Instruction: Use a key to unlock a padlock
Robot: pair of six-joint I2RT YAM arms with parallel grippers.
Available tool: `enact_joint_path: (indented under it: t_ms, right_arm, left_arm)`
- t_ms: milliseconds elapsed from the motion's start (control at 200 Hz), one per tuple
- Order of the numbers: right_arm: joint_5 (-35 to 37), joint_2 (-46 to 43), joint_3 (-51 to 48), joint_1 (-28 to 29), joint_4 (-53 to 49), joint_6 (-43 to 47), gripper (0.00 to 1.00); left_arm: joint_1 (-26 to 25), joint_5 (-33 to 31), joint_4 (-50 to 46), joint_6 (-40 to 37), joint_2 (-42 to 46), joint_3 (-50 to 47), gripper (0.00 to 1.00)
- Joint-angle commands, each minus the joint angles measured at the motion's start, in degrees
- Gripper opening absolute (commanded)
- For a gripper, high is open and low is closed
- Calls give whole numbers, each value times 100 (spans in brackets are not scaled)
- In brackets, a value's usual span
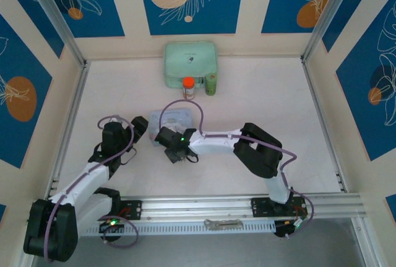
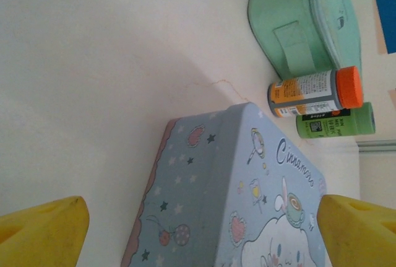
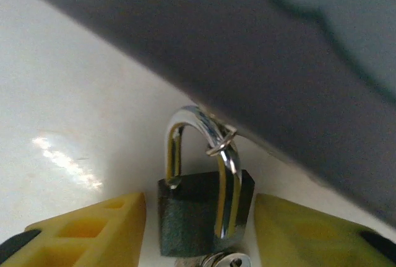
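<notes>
Top view: light-blue rectangular cartoon tin (image 1: 176,117) lies mid white desk (image 1: 266,93), with its near edge hidden under the right arm. The right claw (image 1: 176,153) sits just in front of the tin's near side, too dark and small to read the fingers. The left claw (image 1: 139,131) is just left of the tin, spread unreadable from here. Behind the tin stand a small orange-capped bottle (image 1: 188,86) and a small green bottle (image 1: 211,84), and beyond them a mint-green zip case (image 1: 189,62). A flat grey metal bar (image 1: 224,223) lies well in front of the tin, on the rail.

Left wrist view: left claw (image 2: 203,211) gapes wide and grips nothing. Its yellow fingers (image 2: 40,233) are cut off at the bottom corners. The tin (image 2: 247,205) lies beyond the gap, its lower part cropped. Orange-capped bottle (image 2: 315,91), green bottle (image 2: 337,122) and mint case (image 2: 303,25) are past the tin's far corner.

Right wrist view: the tin (image 3: 278,62) is a blurred grey mass across the top. The tiny dark grey padlock (image 3: 198,217) lies on the desk (image 3: 74,93) between the yellow fingers (image 3: 93,230) of the right claw (image 3: 199,202). The claw is parted and not squeezing; there's a slim gap on the left, and contact on the right is unclear. The silvery shackle (image 3: 179,124) points at the tin, its top against the tin's side, with a thin wire ring on it. Can't tell whether the shackle is locked or free. The small silvery key (image 3: 226,259) peeks out just under the padlock body on the side away from the tin, cut off by the frame. Whether it's in the keyhole is unclear.
</notes>
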State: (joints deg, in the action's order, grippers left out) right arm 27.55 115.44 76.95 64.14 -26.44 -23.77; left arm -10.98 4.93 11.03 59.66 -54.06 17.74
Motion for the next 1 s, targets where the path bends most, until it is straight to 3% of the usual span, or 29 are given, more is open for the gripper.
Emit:
enact_joint_path:
  t_ms: [0,285,520,775,995]
  right_arm:
    - [271,80,99,-1,-64,71,44]
    - [134,-183,-286,-328,306,595,18]
    - [-1340,-554,-748,-868,895,1281,0]
    - [-2443,-696,-927,-1351,1132,2125,0]
    - [-3021,-610,-676,-1594,895,2853,0]
  left_arm:
    - [70,92,151,-10,123,160,94]
    - [79,34,164,-67,150,177,94]
    - [81,136,452,-235,-188,253,93]
    - [89,560,791,-715,-901,618,93]
    - [79,1226,1098,-1093,-1630,1000,84]
